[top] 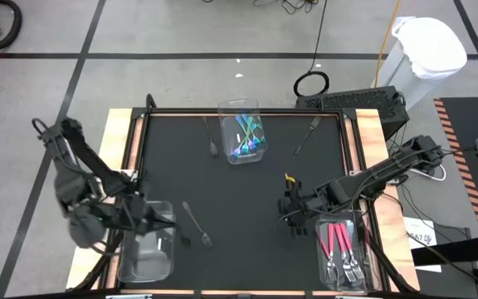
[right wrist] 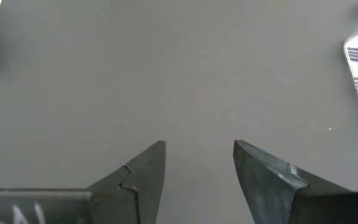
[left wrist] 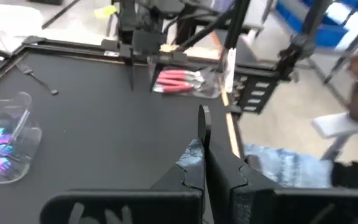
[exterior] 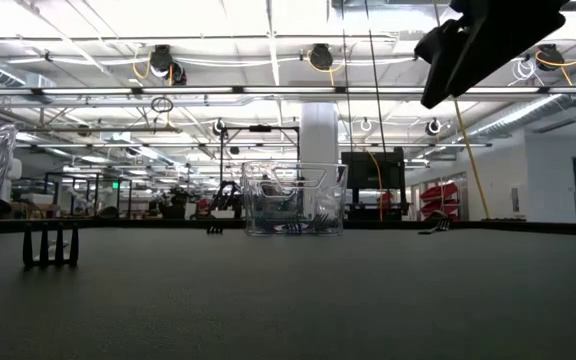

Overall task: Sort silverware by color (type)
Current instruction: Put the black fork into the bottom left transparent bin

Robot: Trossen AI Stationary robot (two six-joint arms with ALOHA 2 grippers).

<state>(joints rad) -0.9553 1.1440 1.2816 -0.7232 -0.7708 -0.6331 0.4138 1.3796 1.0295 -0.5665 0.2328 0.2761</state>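
Note:
My left gripper (top: 158, 219) is shut on a dark utensil (left wrist: 203, 124) above the clear bin (top: 148, 249) at the near left. My right gripper (top: 292, 218) hangs open over bare mat, just left of the near-right bin (top: 363, 270) of pink-handled silverware (top: 338, 241); in the right wrist view the gripper (right wrist: 199, 162) has nothing between its fingers. A far-middle bin (top: 260, 112) holds teal-handled pieces (top: 246, 137). Dark forks lie flat on the mat at the near left (top: 196, 224), far left of middle (top: 210, 137) and far right (top: 305, 135). My left gripper pinches a thin dark utensil between its two fingers. One rounded end (left wrist: 202, 113) juts forward past the fingertips, in line with them. The utensil is lifted clear, over the near-left bin's edge. Which part lies between the fingers is hidden by the fingers themselves.
The black mat (top: 247, 199) sits in a wooden frame (top: 119, 141). A black box (top: 355, 101) stands past the far right corner. In the low view a dark fork (exterior: 50, 245) is close by at the left, and the teal bin (exterior: 293, 200) stands at the far middle.

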